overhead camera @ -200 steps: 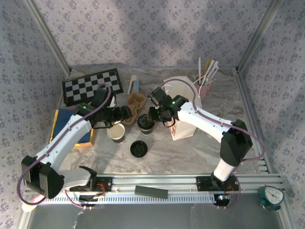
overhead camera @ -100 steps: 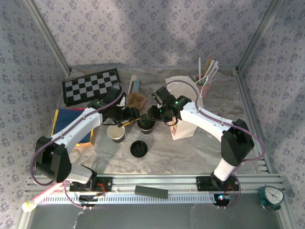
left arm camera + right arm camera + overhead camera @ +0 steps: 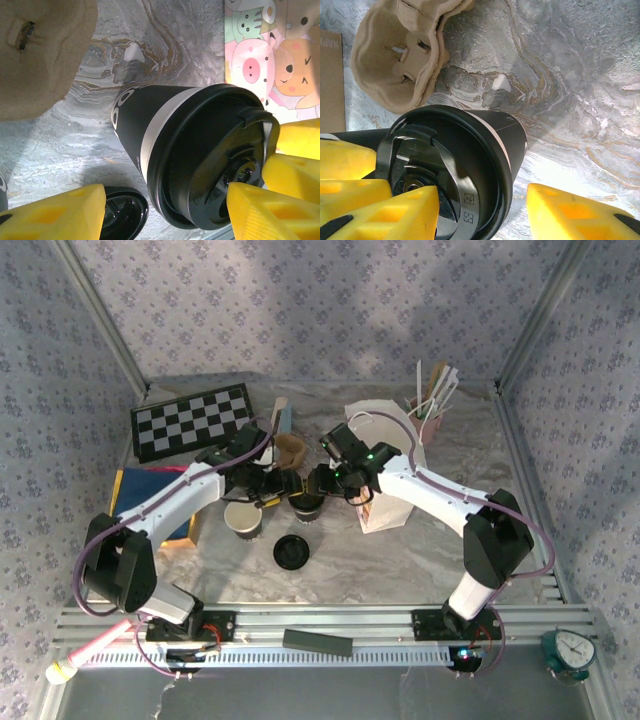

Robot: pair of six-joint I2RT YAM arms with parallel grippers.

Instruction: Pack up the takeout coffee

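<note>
Top external view: the takeout coffee (image 3: 307, 504) stands upright on the marbled counter (image 3: 400, 560), just in front of the brown pulp cup carrier (image 3: 290, 451). It is between the lidless cup (image 3: 243, 518) on its left and the white paper bag (image 3: 388, 480) on its right. The loose black lid (image 3: 291, 551) lies flat a little nearer the arm bases. The left arm (image 3: 170, 502) and the right arm (image 3: 430, 492) reach in from either side and meet above the coffee.

Left wrist view: the left fingers (image 3: 55, 216) are partly open and released, one to each side of the coffee's lid. The finger at lower left stands clear of the cup, with bare counter and the edge of the loose lid showing in the gap. The other finger lies over the lid's top near its centre; whether it presses there I cannot tell. Yellow parts of the other arm's fingers crowd the lid's rim at the right edge, in front of the bag's cartoon print.

Right wrist view: the right fingers (image 3: 575, 215) are apart and grasp nothing. One lies across the lid's recessed top at lower left. The other stands off from the cup's dark side, with lit counter between them. Yellow from the left fingers sits just beside the first at the left edge. The carrier lies beyond the cup, apart from it.
</note>
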